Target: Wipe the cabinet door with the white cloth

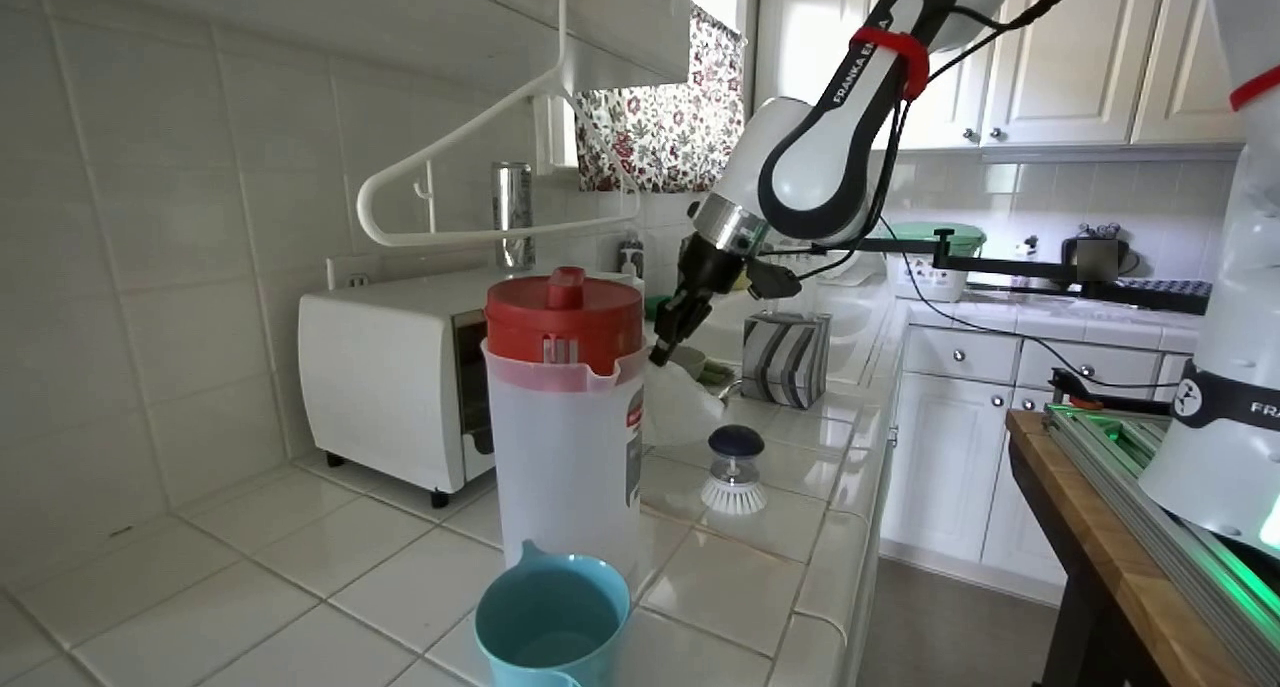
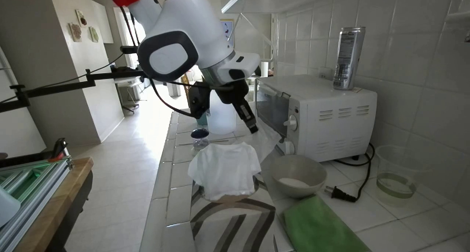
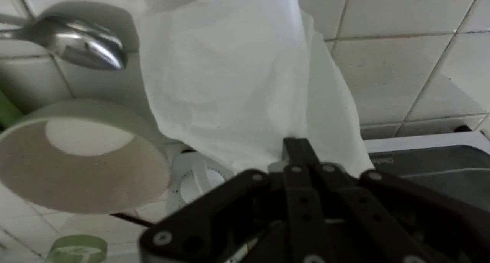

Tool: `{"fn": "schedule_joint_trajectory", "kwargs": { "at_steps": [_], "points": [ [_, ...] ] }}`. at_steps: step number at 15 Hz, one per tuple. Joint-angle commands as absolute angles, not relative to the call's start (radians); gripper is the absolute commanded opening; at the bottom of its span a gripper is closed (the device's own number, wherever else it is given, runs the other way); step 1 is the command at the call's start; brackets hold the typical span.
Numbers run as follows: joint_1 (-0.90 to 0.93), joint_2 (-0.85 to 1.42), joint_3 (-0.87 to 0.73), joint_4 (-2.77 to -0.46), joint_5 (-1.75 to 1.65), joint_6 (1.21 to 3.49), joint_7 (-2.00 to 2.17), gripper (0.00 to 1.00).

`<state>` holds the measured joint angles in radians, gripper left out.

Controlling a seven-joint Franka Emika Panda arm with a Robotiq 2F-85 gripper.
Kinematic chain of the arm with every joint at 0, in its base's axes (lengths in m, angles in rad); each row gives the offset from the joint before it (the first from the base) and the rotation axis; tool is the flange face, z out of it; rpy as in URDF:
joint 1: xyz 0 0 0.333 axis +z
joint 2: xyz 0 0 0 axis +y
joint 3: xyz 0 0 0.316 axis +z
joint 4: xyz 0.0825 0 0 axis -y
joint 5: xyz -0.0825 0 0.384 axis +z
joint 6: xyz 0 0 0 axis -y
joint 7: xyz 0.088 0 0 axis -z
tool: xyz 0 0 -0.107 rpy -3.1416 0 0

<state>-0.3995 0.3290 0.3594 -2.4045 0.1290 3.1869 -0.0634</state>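
The plain white soft fabric cloth [image 3: 229, 75] hung over the white-tiled counter [image 1: 730, 577], just in front of the boxy white toaster oven [image 2: 337, 120], one end clamped tight between the fingers of the black robot gripper [image 3: 296, 143]. Round beige bowl [image 3: 92, 178] and shiny metal spoon [image 3: 84, 44] lay near the cloth; grey-and-white striped tissue box [image 1: 785, 367] and white-bristled brush [image 1: 734, 469] with dark-blue top stood toward the counter's edge.

The tiled counter [image 1: 240, 612] bears a toaster oven [image 1: 380, 377], pitcher [image 1: 565, 457], cup [image 1: 552, 622], brush [image 1: 735, 470] and bowl [image 2: 308, 187].
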Motion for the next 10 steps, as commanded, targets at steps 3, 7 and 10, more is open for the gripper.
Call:
{"fn": "schedule_joint_trajectory", "kwargs": {
  "at_steps": [3, 7, 10],
  "points": [
    [-0.445, 0.241, 0.432, -2.465, 0.146, 3.185, -0.065, 0.00],
    [-0.473, 0.103, 0.552, -2.522, 0.175, 3.145, -0.044, 0.00],
    [-0.464, -0.007, 0.595, -2.550, 0.224, 3.070, -0.028, 0.00]
  ]
}}
